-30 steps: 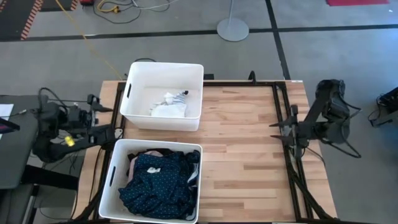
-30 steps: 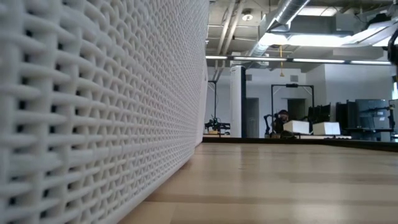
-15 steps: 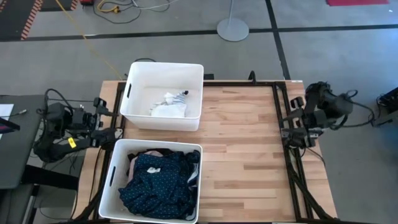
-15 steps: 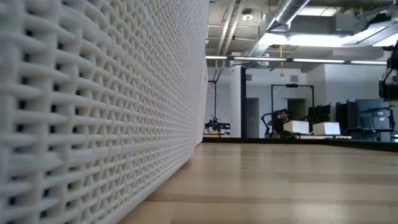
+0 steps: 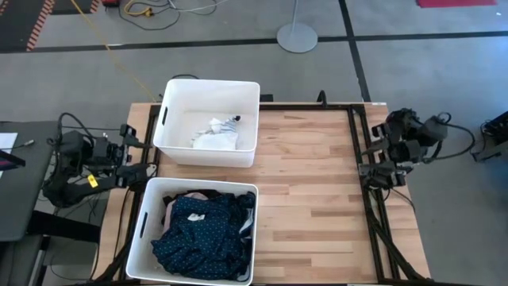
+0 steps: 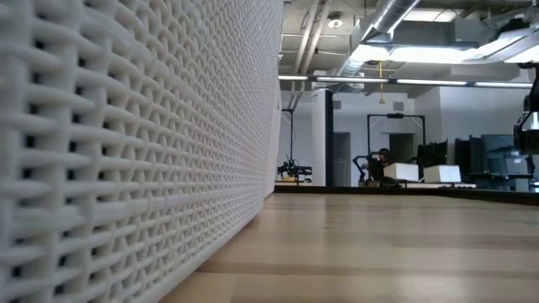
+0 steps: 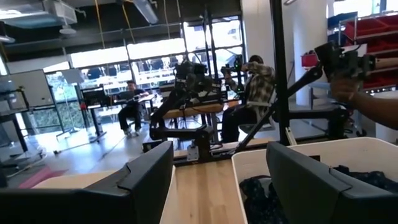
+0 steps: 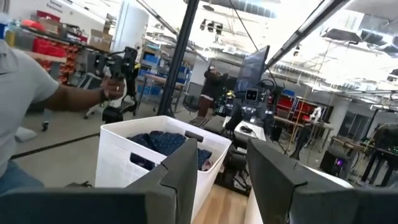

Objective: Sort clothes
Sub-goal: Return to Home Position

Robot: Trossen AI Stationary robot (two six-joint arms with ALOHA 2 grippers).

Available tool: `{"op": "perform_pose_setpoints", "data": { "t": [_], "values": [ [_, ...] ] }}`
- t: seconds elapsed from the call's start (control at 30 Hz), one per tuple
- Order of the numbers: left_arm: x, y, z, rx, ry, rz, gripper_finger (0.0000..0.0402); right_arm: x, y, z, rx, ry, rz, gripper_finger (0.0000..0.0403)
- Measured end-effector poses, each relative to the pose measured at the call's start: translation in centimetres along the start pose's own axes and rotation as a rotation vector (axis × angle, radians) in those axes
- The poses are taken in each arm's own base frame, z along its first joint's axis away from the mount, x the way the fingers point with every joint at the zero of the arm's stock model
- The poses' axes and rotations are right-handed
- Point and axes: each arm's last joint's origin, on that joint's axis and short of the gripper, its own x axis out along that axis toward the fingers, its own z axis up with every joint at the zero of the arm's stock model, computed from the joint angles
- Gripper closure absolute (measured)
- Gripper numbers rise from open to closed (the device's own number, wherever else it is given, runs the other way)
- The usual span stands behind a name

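Observation:
The clothes lie in two white bins on the table's left side. In the near bin [image 5: 146, 230], a navy dotted piece [image 5: 198, 234] covers darker cloth. The far bin [image 5: 171, 119] holds small white and striped socks [image 5: 216, 135]. My left gripper [image 7: 221, 171] stands open and holds nothing. It hangs over the table's left edge [image 5: 133, 152], level, and faces the bins. My right gripper [image 8: 222, 155] is open too, with nothing between its fingers. It sits at the table's right edge [image 5: 371, 163] and faces the near bin [image 8: 155, 155] across the table.
Bare wooden tabletop [image 5: 309, 183] spreads between the bins and the right arm, framed by black rails [image 5: 361, 159]. In the low view a bin's woven wall [image 6: 126, 143] fills the left half. Beyond the table a person's hand [image 8: 109, 92] holds a dark device.
My right arm has drawn back from over the table toward its right edge and folded in. Its gripper has tipped up to about level. The clothes and bins have not moved.

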Motion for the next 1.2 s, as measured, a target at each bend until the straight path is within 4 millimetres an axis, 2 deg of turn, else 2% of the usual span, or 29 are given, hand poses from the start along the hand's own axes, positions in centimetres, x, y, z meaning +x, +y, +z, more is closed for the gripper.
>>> {"op": "perform_pose_setpoints", "data": {
  "t": [0.3,0.53,0.8,1.0,1.2],
  "values": [
    [0.0,-0.1,-0.4,-0.036,0.040,-0.004,0.0151,-0.1,0.2,-0.6,0.037,0.039,0.013,0.0249],
    [-0.1,-0.4,-0.4,-0.056,0.021,-0.098,0.0151,0.6,2.3,-2.8,0.058,0.096,0.038,0.0249],
    [2.3,0.0,-3.6,-0.088,0.026,-0.121,0.0151,1.4,4.2,-4.5,0.073,0.065,0.022,0.0249],
    [4.2,0.7,-5.7,-0.086,-0.074,-0.002,0.0151,1.8,4.9,-5.6,0.063,0.067,-0.021,0.0249],
    [4.7,1.0,-5.8,-0.054,-0.226,0.060,0.0151,2.2,5.0,-6.2,0.022,0.064,-0.108,0.0249]
  ]
}}
